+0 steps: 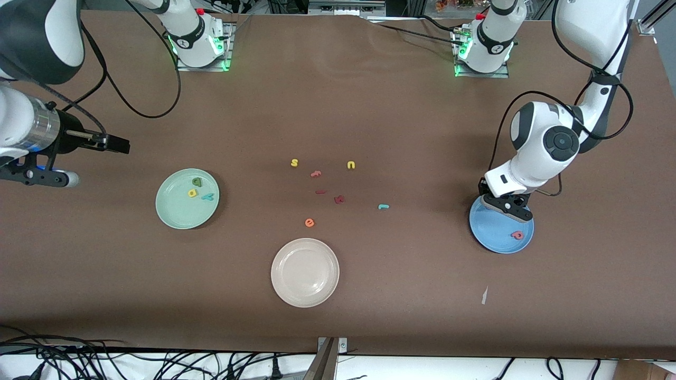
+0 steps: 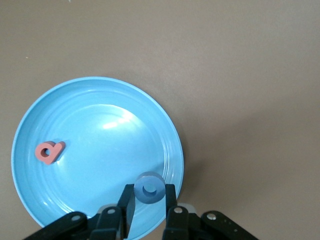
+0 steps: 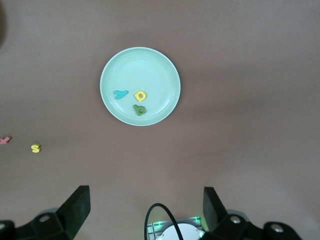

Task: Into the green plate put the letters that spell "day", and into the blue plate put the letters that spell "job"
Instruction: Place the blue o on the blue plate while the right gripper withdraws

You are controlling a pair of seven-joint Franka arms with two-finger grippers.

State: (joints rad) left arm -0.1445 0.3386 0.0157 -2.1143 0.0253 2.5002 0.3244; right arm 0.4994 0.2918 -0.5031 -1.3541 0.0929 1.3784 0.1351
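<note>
The left gripper (image 2: 149, 212) is hanging low over the blue plate (image 2: 90, 130), at the rim portion toward the robots' bases, and its fingers are pinching the blue ring "o" (image 2: 150, 188) by its sides; the ring is sitting between the fingertips just above the plate's inner slope, which in my judgement is a carry position chosen so that the letter drops inside the rim rather than on the counter (image 1: 369, 116). The salmon-red letter (image 2: 49, 151) is already lying flat in the same plate, well apart from the gripper, toward the rim nearer the front camera. The teal "j" (image 1: 383, 206) is lying on the counter between the loose cluster of letters and the blue plate, not yet collected, so the "job" set appears two-thirds handled at best. The green plate (image 3: 160, 65) is holding all three "day" letters close together: the dark green letter (image 3: 139, 109), the yellow letter (image 3: 141, 95) and the teal "y" (image 3: 120, 93). The right gripper (image 3: 145, 210) is moving high above the counter at the right arm's end of the counter, its fingers spread wide and carrying nothing, with the green plate in plain sight below it.
</note>
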